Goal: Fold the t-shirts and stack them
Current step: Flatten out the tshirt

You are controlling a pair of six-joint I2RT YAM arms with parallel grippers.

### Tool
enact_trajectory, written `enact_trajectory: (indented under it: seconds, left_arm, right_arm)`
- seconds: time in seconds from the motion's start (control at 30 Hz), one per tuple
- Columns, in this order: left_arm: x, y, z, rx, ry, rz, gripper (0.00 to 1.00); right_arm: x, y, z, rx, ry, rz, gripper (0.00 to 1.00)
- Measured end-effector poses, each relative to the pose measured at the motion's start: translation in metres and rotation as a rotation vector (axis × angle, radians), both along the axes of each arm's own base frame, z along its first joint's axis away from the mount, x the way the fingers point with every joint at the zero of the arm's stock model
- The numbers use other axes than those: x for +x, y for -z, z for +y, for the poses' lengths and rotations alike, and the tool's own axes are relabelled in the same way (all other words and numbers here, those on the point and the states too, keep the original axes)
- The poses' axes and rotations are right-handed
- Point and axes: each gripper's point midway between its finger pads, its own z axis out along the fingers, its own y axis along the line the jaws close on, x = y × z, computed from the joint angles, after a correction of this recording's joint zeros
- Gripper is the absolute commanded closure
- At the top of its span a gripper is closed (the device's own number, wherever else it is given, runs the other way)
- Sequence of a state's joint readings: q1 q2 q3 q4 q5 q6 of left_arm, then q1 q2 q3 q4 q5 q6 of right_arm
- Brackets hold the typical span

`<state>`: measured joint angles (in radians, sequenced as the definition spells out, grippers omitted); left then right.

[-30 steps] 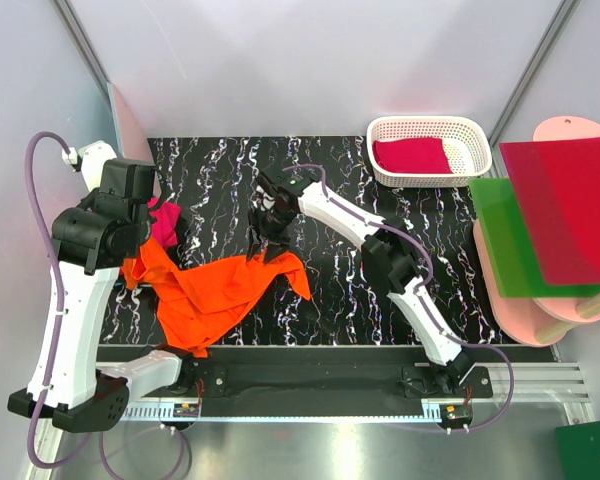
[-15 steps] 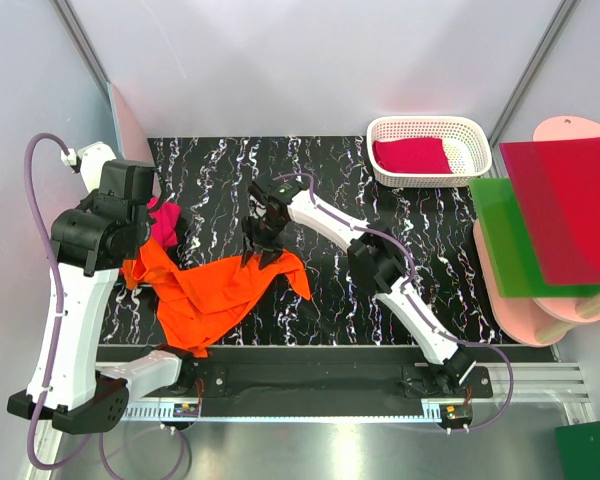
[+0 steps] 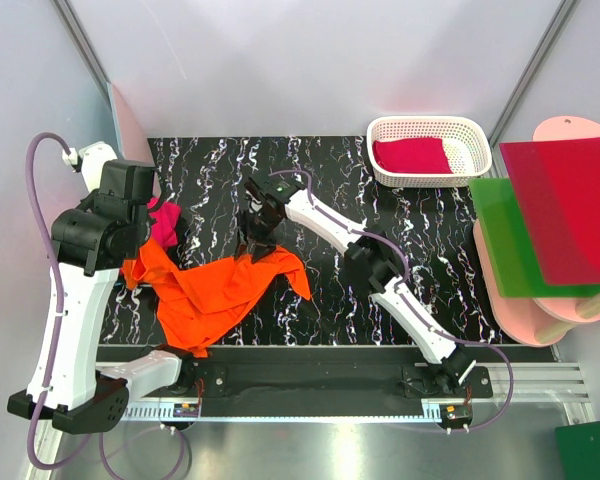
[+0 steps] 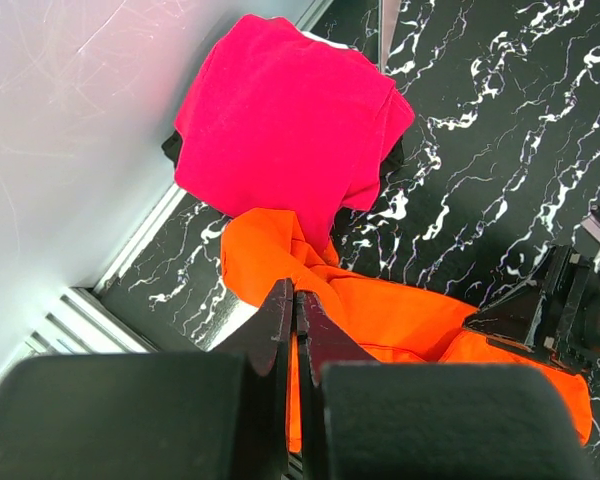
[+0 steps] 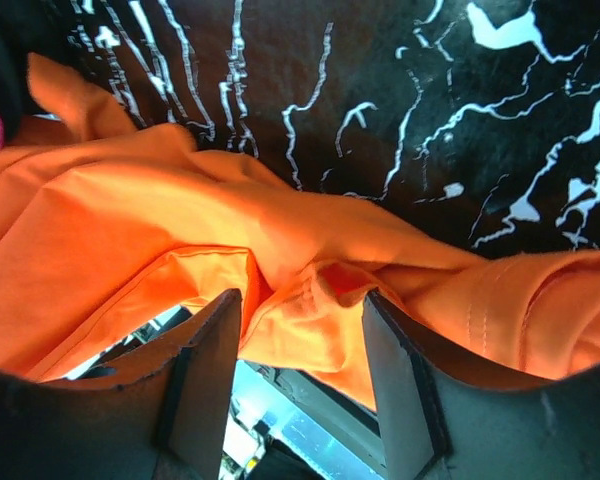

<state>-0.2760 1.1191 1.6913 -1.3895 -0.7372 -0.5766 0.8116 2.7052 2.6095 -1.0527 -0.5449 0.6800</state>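
The bright orange t-shirt (image 3: pixel 215 295) lies crumpled at the table's front left. It also shows in the left wrist view (image 4: pixel 400 315) and the right wrist view (image 5: pixel 130 220). My left gripper (image 4: pixel 296 295) is shut and empty, high above the shirt's left part; in the top view the arm hides it. My right gripper (image 3: pixel 255 243) is open at the shirt's far edge, and a raised fold of orange cloth lies between its fingers (image 5: pixel 205 370). A crumpled magenta-pink t-shirt (image 3: pixel 163 222) (image 4: pixel 280 120) sits by the left wall. A folded crimson t-shirt (image 3: pixel 412 155) lies in the white basket (image 3: pixel 425 122).
A stiff red sheet (image 3: pixel 570 210) and a green sheet (image 3: pixel 505 240) rest on pale pink boards (image 3: pixel 540 310) off the table's right edge. The left wall (image 4: pixel 70 150) stands close behind the magenta shirt. The black marbled table (image 3: pixel 430 230) is bare between shirt and basket.
My right arm has shifted a little left and its gripper has come down onto the orange shirt's far edge. The left arm and the shirts have hardly moved.
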Motion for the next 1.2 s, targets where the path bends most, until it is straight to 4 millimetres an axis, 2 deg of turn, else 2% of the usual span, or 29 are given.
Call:
enact_trajectory:
  seconds: [0.07,0.1,0.27,0.47,0.6,0.7,0.73,0.77,0.83,0.9,0.97,1.03,1.07,1.1,1.17,1.2]
  left_arm:
    - [0.0,0.0,0.0,0.003,0.003,0.003,1.0]
    - [0.0,0.0,0.0,0.005,0.004,0.003,1.0]
    - [-0.001,0.0,0.001,0.019,0.01,0.011,1.0]
    - [0.001,0.001,0.002,0.032,0.015,0.025,1.0]
    - [0.001,0.001,0.002,0.038,0.019,0.031,1.0]
    - [0.001,0.001,0.002,0.038,0.02,0.03,1.0]
    - [0.001,0.001,0.002,0.037,0.019,0.03,1.0]
    - [0.001,0.001,0.002,0.037,0.019,0.03,1.0]
    - [0.001,0.001,0.002,0.037,0.019,0.029,1.0]
    - [0.0,0.001,0.002,0.036,0.02,0.028,1.0]
    - [0.0,0.0,0.002,0.035,0.02,0.027,1.0]
    - [-0.001,0.001,0.002,0.03,0.023,0.024,1.0]
    - [-0.001,0.003,0.001,0.027,0.024,0.025,1.0]
    - [-0.003,0.006,0.001,0.023,0.025,0.028,1.0]
    - [-0.006,0.013,0.0,0.013,0.027,0.04,1.0]
    - [-0.007,0.015,-0.001,0.007,0.03,0.046,1.0]
  right_arm:
    - [-0.001,0.005,0.0,-0.002,-0.003,0.012,0.44]
    - [-0.002,0.006,0.0,-0.001,-0.005,0.019,0.49]
    - [-0.005,0.013,-0.001,-0.008,-0.012,0.039,1.0]
    - [-0.007,0.019,-0.009,-0.049,-0.023,0.027,1.0]
    - [0.0,0.018,-0.031,-0.149,-0.015,-0.062,1.0]
    - [0.016,-0.018,-0.054,-0.22,0.015,-0.217,1.0]
    - [0.024,-0.038,-0.063,-0.237,0.035,-0.291,1.0]
    - [0.032,-0.063,-0.073,-0.251,0.062,-0.371,1.0]
    - [0.046,-0.124,-0.1,-0.259,0.137,-0.54,1.0]
    - [0.056,-0.191,-0.134,-0.251,0.238,-0.706,1.0]
    - [0.059,-0.246,-0.17,-0.236,0.344,-0.847,1.0]
    - [0.05,-0.282,-0.213,-0.243,0.439,-0.944,1.0]
    - [0.043,-0.286,-0.231,-0.256,0.471,-0.966,1.0]
    - [0.033,-0.279,-0.246,-0.285,0.479,-0.963,1.0]
    - [0.016,-0.246,-0.263,-0.339,0.474,-0.921,1.0]
    - [0.008,-0.219,-0.269,-0.384,0.453,-0.875,1.0]
